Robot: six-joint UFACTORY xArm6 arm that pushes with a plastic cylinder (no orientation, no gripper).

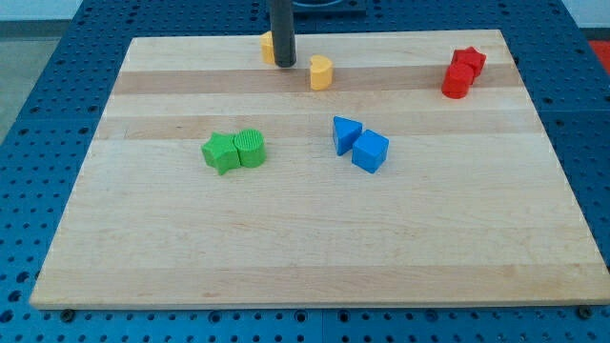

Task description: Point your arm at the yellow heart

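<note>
Rod came down from the view's top; my tip (284, 64) rested on the wooden board (305, 248) near its top edge, left of centre. The arm carried no pincer, only the rod, so there was nothing released, clenched or grasping to record.

The yellow heart (320, 72) sat just to the right of my tip, near it, with a narrow strip of board showing between them. A second yellow block (268, 46) stood immediately left of the rod and was partly hidden behind it; its shape could not be made out, nor whether the rod touched it.

Elsewhere on the board:
- two red blocks (462, 72), touching, at the top right;
- a blue triangle (346, 134) and a blue cube (371, 151), touching, just right of centre;
- a green star (221, 152) and a green cylinder (251, 148), touching, left of centre.
</note>
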